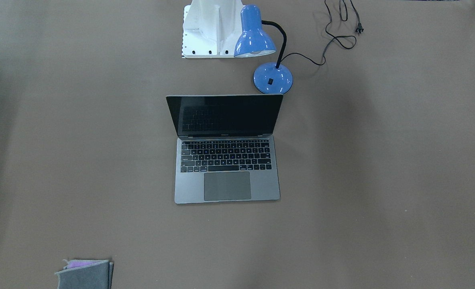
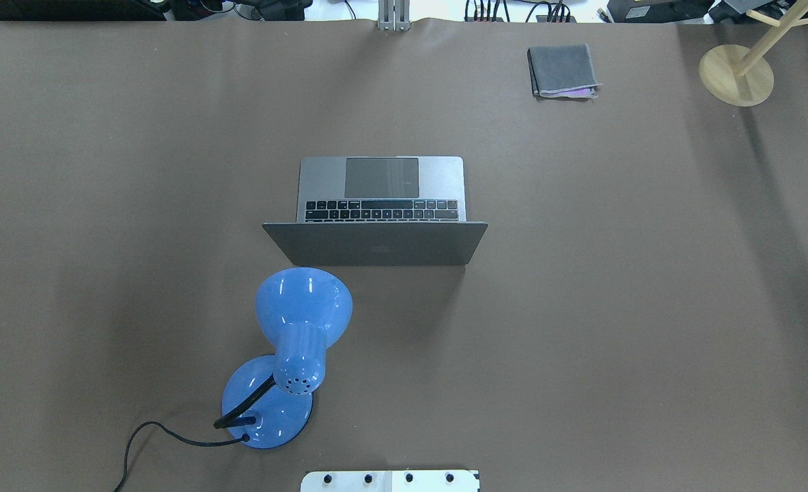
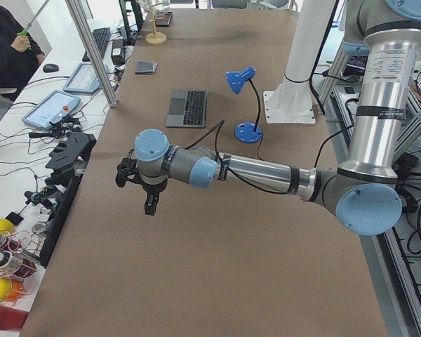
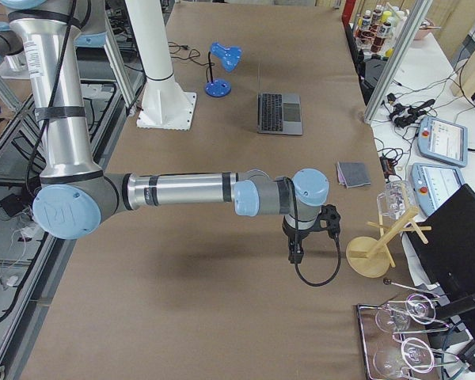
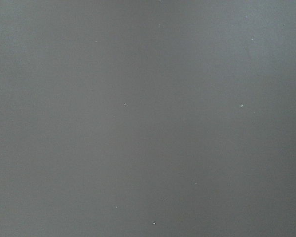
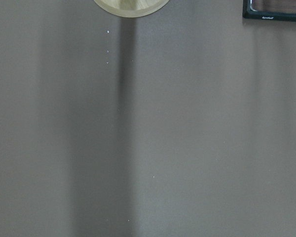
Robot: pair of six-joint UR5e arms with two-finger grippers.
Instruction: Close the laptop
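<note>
The left hand hangs above bare brown counter at the robot's left end, fingers pointing down. It shows only in the left side view, so I cannot tell whether it is released or clenched; nothing is seen between its fingers. Its wrist camera sees only plain counter. The laptop lies well apart from this hand, farther along the counter toward the middle.

Next comes a blue desk lamp. Its round base sits on the robot's side of the laptop, toward the left arm, its shade leans toward the lid's back, and its black cord trails off unplugged.

The laptop sits open at the middle of the counter, square to its edges. The lid stands raised and tipped slightly back toward the robot's base, its grey back facing the robot. The dark screen, keys and trackpad face the operators' side.

Farther right, near the far edge, lies a folded grey cloth, and beyond it a wooden stand with a round base.

The right hand hangs above the counter just beside that stand, well apart from the laptop. It too appears only in a side view, so its grip cannot be told. Its wrist camera shows bare counter and the rim of the stand's base.
</note>
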